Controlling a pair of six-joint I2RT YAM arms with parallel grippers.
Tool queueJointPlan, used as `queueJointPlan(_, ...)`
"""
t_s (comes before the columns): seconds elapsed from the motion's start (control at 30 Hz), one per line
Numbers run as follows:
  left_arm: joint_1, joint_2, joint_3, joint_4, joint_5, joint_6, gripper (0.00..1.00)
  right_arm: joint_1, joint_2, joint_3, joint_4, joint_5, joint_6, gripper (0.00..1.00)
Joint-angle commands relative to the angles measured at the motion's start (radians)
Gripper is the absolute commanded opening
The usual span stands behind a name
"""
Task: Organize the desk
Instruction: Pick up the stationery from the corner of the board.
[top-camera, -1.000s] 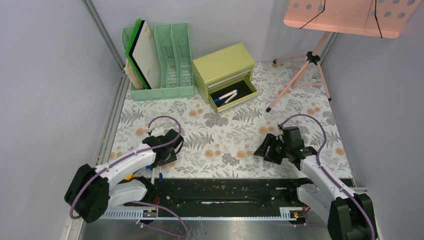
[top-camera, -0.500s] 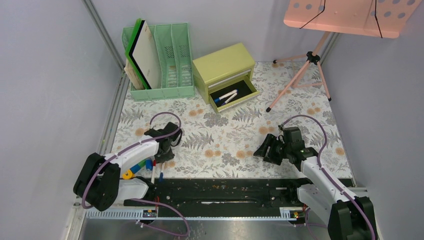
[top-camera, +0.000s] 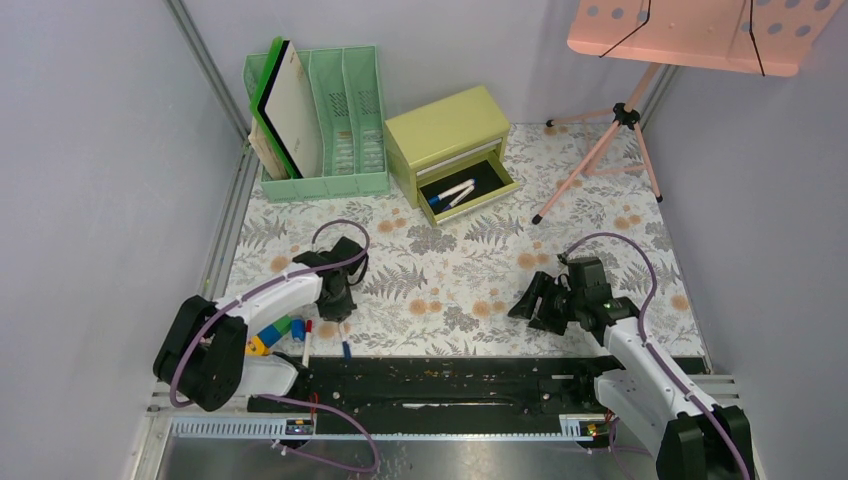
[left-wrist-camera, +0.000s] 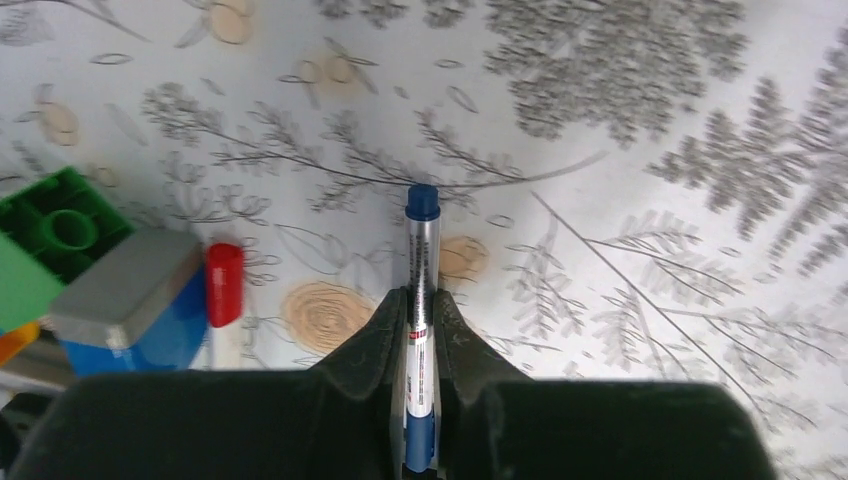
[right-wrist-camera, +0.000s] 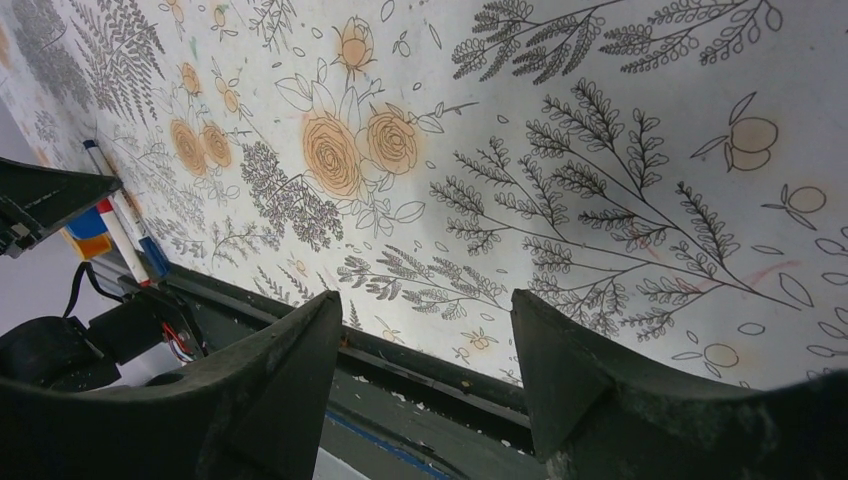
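The desk is a pale tabletop printed with grey ferns and orange flowers. My left gripper sits low over its near left part, shut on a white marker with a blue cap. The marker runs lengthwise between the fingers, and its blue end sticks out toward the front edge. A red-capped marker lies just to its left, its cap close to the jaws. My right gripper hovers at the near right, open and empty, over the desk, a little behind its front edge.
Coloured blocks are piled left of the markers, a green block and a blue-grey one among them. At the back stand a green file rack, a yellow-green drawer chest with two markers in its open drawer, and a pink tripod stand.
My left gripper has shut on the blue-capped marker, and the arm has shifted a little to the right, uncovering more of the blocks and the red marker. The right gripper has shifted slightly, still open.
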Motion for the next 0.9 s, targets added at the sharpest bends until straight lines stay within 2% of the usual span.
queueJointPlan(0.0,-0.001,-0.072,-0.002,0.078,0.115,0.021,0.0,-0.002,-0.026,0.053,-0.049,-0.011,-0.029,0.71)
queueJointPlan(0.1,-0.001,-0.184,0.006,0.119,0.188,0.052,0.0,-0.002,-0.045,0.068,-0.062,-0.01,-0.035,0.72)
queueJointPlan(0.3,0.0,-0.367,-0.024,0.311,0.479,0.081,0.0,-0.002,-0.083,0.112,-0.094,-0.042,-0.062,0.75)
queueJointPlan(0.47,-0.001,-0.401,-0.084,0.587,0.774,-0.01,0.0,-0.002,-0.116,0.14,-0.095,-0.102,-0.068,0.77)
queueJointPlan(0.57,-0.003,-0.378,-0.119,0.793,0.9,-0.099,0.0,-0.002,-0.143,0.143,-0.08,-0.133,-0.057,0.77)
queueJointPlan(0.7,-0.038,-0.352,-0.143,0.983,0.965,-0.19,0.0,-0.003,-0.165,0.124,-0.022,-0.199,-0.007,0.77)
queueJointPlan(0.87,-0.12,-0.3,-0.092,1.029,0.972,-0.186,0.0,0.001,-0.188,0.1,0.115,-0.296,0.097,0.77)
